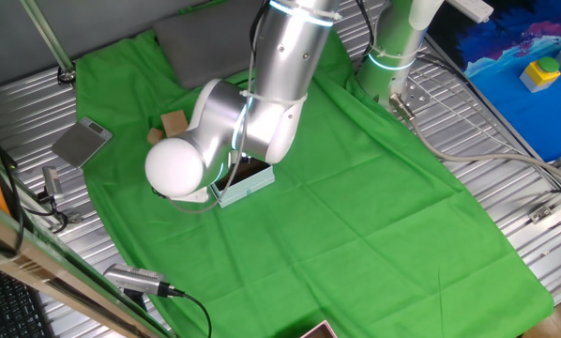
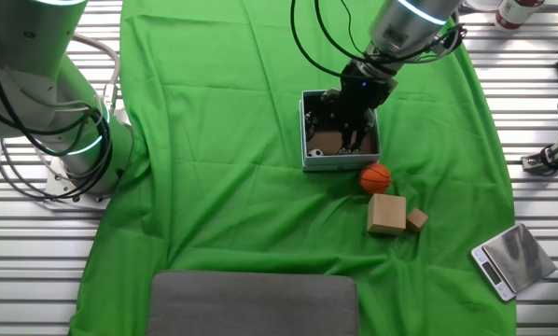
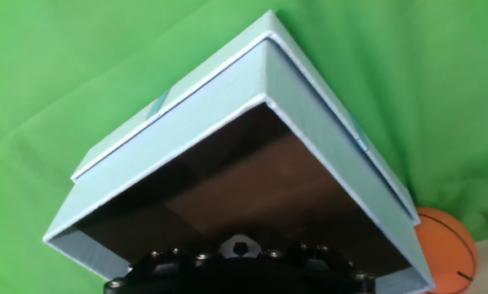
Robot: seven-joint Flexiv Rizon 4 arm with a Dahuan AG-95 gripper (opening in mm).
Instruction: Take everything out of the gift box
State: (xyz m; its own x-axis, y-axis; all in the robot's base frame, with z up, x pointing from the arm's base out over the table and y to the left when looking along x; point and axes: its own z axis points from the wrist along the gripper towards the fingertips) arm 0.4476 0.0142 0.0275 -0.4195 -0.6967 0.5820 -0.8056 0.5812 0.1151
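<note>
The gift box [image 2: 340, 161] sits mid-cloth, pale blue outside and dark brown inside [image 3: 252, 175]; in one fixed view the arm hides most of it [image 1: 250, 183]. My gripper [image 2: 349, 140] reaches down into the box, fingers apart and holding nothing. A black-and-white soccer ball [image 2: 313, 154] lies in a box corner and shows just past the hand's dark housing [image 3: 238, 243]. Outside the box lie the orange basketball [image 2: 375, 177] [image 3: 448, 249] and a tan wooden block [image 2: 386, 214], with a smaller block [image 2: 416, 220] beside it.
A grey pad [image 2: 251, 303] lies at one edge of the green cloth [image 2: 214, 140]. A small scale [image 2: 510, 259] sits on the metal table. My arm's base [image 2: 64, 140] stands at the cloth's side, with cables round it.
</note>
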